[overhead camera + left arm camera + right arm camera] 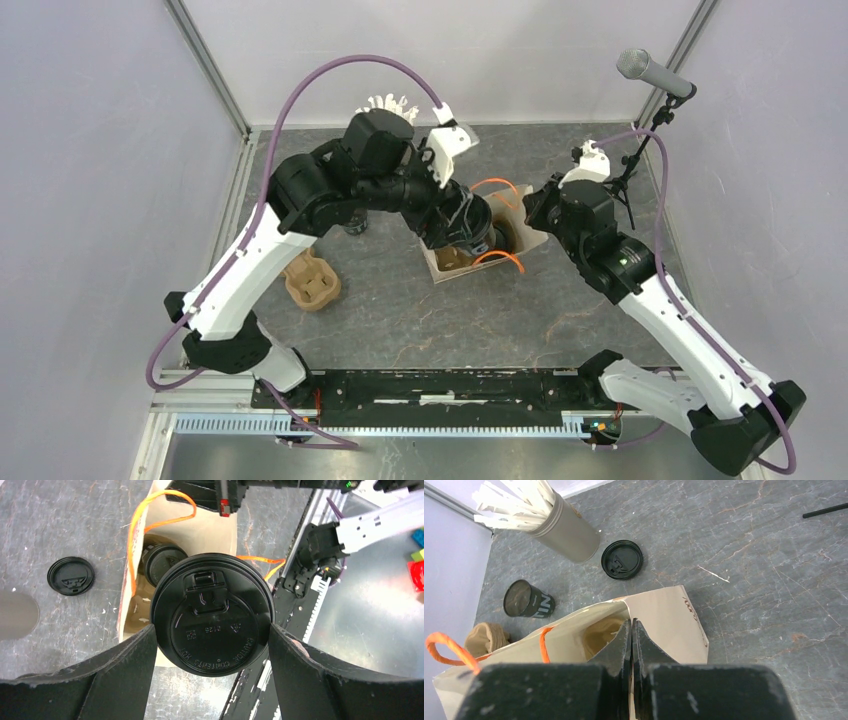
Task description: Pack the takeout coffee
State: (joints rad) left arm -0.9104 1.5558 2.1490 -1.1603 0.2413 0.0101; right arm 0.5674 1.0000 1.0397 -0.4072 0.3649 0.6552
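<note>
Left gripper [211,630] clamped on lidded cup [212,595], poised over bag [210,535] mouth. Right gripper [631,630] pinched together on bag rim. Second cup [159,560] sits inside, at 11 o'clock of the held one. Risk: lowering may strike it or snag the handle [150,505], tipping the bag.

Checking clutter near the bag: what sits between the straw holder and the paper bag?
A loose black lid, flat on the table between the straw holder and the paper bag; the right wrist view shows it.

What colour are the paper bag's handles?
Orange handles on a tan paper bag; the right wrist view shows them best.
</note>
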